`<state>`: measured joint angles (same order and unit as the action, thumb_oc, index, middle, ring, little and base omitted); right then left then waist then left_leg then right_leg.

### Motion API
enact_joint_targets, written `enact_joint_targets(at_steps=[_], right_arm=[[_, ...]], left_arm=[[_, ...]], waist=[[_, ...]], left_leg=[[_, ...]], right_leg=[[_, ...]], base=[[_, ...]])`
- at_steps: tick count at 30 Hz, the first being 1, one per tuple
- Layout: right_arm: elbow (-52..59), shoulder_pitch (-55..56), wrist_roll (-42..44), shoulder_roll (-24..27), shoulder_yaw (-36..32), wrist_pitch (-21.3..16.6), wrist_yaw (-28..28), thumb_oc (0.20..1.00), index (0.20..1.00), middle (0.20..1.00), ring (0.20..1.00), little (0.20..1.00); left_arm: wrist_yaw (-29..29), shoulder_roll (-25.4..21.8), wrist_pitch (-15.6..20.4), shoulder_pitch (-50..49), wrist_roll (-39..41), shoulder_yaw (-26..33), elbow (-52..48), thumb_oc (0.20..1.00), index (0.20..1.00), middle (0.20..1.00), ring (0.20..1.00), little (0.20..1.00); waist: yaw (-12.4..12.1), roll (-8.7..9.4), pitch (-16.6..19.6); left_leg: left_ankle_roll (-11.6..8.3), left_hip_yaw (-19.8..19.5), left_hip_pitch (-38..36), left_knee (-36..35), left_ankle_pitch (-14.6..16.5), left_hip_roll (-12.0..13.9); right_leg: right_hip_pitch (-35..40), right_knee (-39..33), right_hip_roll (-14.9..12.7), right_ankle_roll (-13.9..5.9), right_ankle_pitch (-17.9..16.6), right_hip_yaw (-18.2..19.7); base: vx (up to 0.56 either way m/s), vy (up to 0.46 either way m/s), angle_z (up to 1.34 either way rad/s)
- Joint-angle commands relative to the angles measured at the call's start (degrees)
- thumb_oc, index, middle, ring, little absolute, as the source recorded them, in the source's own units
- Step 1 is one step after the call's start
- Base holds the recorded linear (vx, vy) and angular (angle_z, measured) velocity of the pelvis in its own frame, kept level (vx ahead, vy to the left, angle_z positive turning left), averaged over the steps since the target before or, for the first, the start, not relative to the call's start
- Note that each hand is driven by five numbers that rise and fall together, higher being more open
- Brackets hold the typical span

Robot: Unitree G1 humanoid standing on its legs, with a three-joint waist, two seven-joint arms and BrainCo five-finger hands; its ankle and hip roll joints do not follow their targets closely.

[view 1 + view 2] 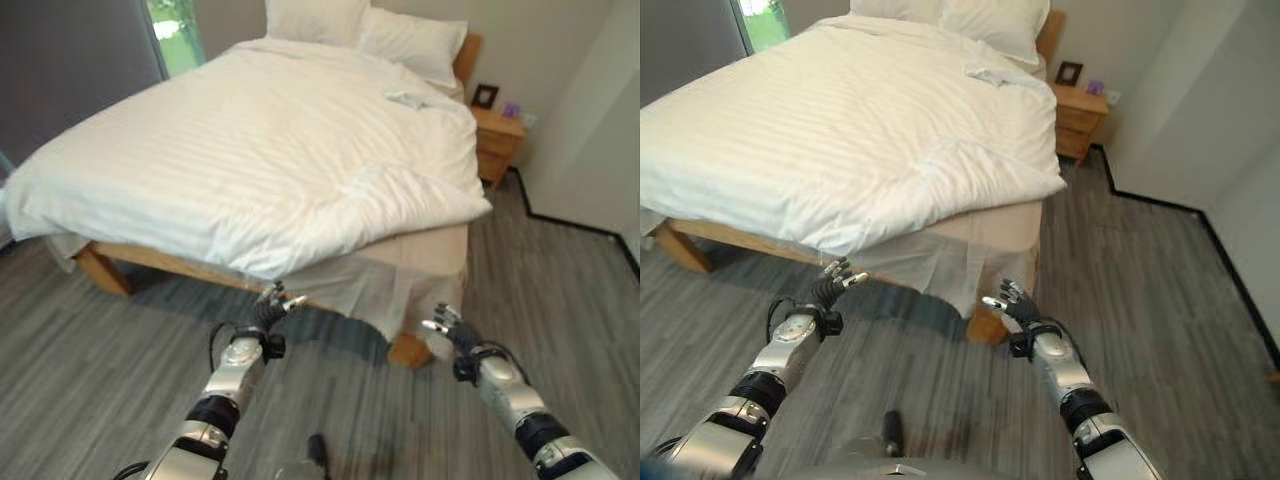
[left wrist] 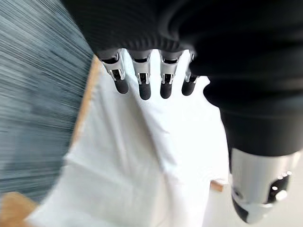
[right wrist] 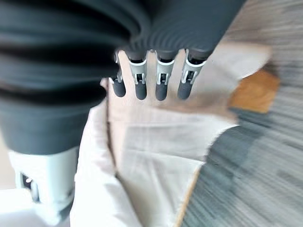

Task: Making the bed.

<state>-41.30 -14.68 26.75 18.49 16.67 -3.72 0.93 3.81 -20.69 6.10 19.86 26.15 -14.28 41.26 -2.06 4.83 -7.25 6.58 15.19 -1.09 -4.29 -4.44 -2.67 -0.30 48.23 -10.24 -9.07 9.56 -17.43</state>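
The white duvet (image 1: pixel 250 150) lay spread over most of the bed (image 1: pixel 100 262), fairly smooth toward the far end, where two pillows (image 1: pixel 410 40) sat against the headboard. Its near right corner (image 1: pixel 420 195) was bunched and pulled back, leaving the beige mattress side (image 1: pixel 430 255) and a hanging sheet (image 1: pixel 350 290) exposed above the wooden leg (image 1: pixel 410 350). A small crumpled white piece (image 1: pixel 410 98) rested on the duvet near the pillows.

The left robot hand (image 1: pixel 272 305) hovered just below the duvet's near edge, fingers released and straight, touching nothing. The right robot hand (image 1: pixel 447 325) hung over the floor (image 1: pixel 100 380) beside the near right bed corner, also relaxed and empty.

By my judgement the job was largely done: what remained was drawing that rumpled corner down and flat. A bedside stand (image 1: pixel 497 140) stood at the far right.
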Motion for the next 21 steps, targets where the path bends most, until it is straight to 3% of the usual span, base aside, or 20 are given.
enact_joint_targets(at_steps=[1, 4, 5, 10, 21], right_arm=[[-0.1, -2.8, -2.6, 3.6, -1.4, -1.1, 1.9, 1.0, 1.0, 1.0, 1.0, 1.0], [1.5, 0.4, -1.6, 6.1, -3.4, -2.1, 2.8, 1.0, 1.0, 1.0, 1.0, 1.0], [0.4, 1.6, -0.6, 5.8, -4.9, -1.7, 2.1, 1.0, 1.0, 1.0, 1.0, 1.0], [0.5, 5.3, -0.5, 5.4, -7.0, -2.1, 1.8, 1.0, 1.0, 1.0, 1.0, 1.0], [-2.3, 5.1, -1.3, 4.6, -5.6, -1.8, 2.4, 1.0, 1.0, 1.0, 1.0, 1.0]], left_arm=[[-0.9, -1.2, 2.8, 1.7, -1.7, 0.1, -3.9, 1.0, 1.0, 1.0, 1.0, 1.0], [0.5, -1.2, 4.0, 2.3, -4.3, 0.5, -1.2, 1.0, 1.0, 1.0, 1.0, 1.0], [-1.2, -0.7, 3.5, 2.1, -3.6, -0.4, -1.2, 1.0, 1.0, 1.0, 1.0, 1.0], [-2.6, 1.8, 3.1, -1.2, -3.1, -0.9, 0.0, 1.0, 1.0, 1.0, 1.0, 1.0], [-4.1, 3.0, 2.5, -2.9, -4.7, -3.1, 1.7, 1.0, 1.0, 1.0, 1.0, 1.0]], waist=[[-1.0, -3.74, -1.4], [1.9, -2.12, -1.6], [1.8, -1.98, -1.2], [1.3, -1.83, 1.9], [0.8, -2.19, 2.9]], left_leg=[[-5.02, 1.0, -5.2, -0.7, 1.0, 3.5], [-6.62, -3.5, -5.6, -0.7, 3.2, 2.8], [-6.51, -5.1, -5.4, -0.7, 3.3, 2.4], [-7.53, -7.3, -5.4, -0.7, 2.9, 2.6], [-8.59, -10.0, -4.7, -0.7, 2.4, 3.0]], right_leg=[[-3.5, -25.6, -3.7, -1.31, -15.9, 1.6], [-2.0, -47.0, 1.3, -1.74, -13.7, 13.1], [-0.8, -46.5, 1.9, -2.02, -13.2, 14.7], [4.0, -52.2, 2.5, -1.04, -15.1, 10.7], [6.2, -53.2, 3.7, 0.65, -13.6, 8.4]], base=[[0.33, -0.186, 0.66], [0.24, -0.197, 0.93], [0.18, -0.168, 1.51], [0.18, -0.126, 0.73], [0.04, -0.055, 0.13]])
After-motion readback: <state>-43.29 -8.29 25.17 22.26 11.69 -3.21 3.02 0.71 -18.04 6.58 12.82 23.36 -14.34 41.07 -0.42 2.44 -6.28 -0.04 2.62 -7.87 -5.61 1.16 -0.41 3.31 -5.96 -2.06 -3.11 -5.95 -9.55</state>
